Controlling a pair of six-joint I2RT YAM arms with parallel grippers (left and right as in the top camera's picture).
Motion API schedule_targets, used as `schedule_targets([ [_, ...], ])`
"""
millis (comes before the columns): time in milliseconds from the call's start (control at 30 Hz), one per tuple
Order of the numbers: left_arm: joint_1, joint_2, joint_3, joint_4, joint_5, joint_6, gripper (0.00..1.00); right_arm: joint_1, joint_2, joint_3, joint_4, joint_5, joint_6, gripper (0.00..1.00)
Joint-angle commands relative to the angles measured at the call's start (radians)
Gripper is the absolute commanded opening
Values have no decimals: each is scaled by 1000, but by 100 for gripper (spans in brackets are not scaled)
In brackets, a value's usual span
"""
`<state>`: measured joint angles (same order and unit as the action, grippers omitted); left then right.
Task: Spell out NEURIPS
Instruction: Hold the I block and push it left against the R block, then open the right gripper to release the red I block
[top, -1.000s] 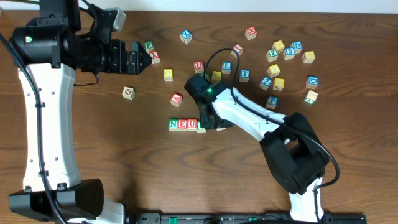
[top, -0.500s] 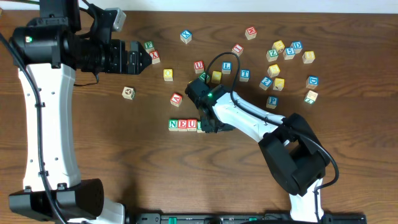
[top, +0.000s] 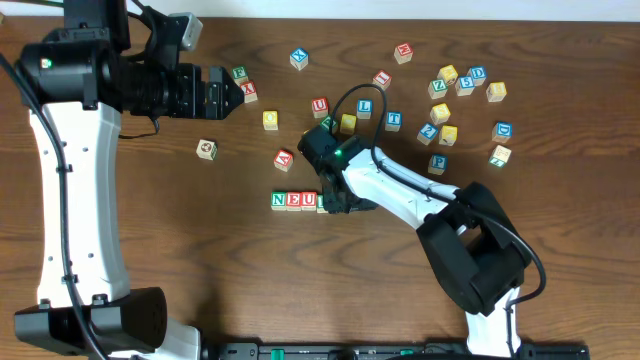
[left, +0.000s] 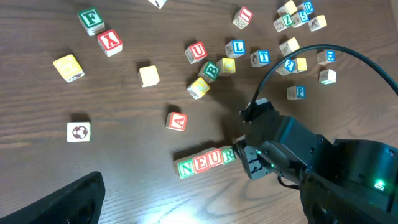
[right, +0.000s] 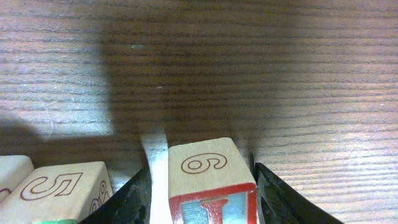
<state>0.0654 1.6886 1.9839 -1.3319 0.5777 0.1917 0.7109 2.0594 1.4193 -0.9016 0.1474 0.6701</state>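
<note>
The left gripper (top: 228, 95) hangs over the upper left of the worktop (top: 200, 270), jaws spread with nothing between them (its own wrist view catches two dark fingers, wide apart). Mid-worktop lies the row of cubes (top: 293, 200). Overhead it reads N, E, U before the arm covers it, and the left wrist view adds an R. At the row's right end the right gripper (top: 336, 203) straddles the end cube (right: 208, 165). Only the right wrist view shows the 6 on its side and a pale gap beside one finger (right: 134, 196), so the jaws flank it unpinched. Loose cubes (top: 440, 113) lie scattered farther right, a blue P (top: 438, 162) among them.
</note>
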Motion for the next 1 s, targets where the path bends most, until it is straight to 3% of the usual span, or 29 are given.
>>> schedule_targets([
  [0,3,-8,16,-3,9,14,98,-3,-68,-7,1,4,13,50],
  [167,3,-8,16,-3,9,14,98,-9,-127,-7,4,20,13,57],
  [367,3,-8,16,-3,9,14,98,-37,-160,-7,-11,19,13,55],
  [533,3,-8,16,-3,9,14,98,-55,-162,-8,-28,43,19,27],
  [633,3,-8,16,-3,9,14,98,-71,-161,-8,-46,72,25,15],
  [800,3,-8,16,-3,9,14,98,-91,-161,-8,-60,96,25,2],
  [967,3,-8,16,-3,9,14,98,-92,-161,-10,-68,106,24,1],
])
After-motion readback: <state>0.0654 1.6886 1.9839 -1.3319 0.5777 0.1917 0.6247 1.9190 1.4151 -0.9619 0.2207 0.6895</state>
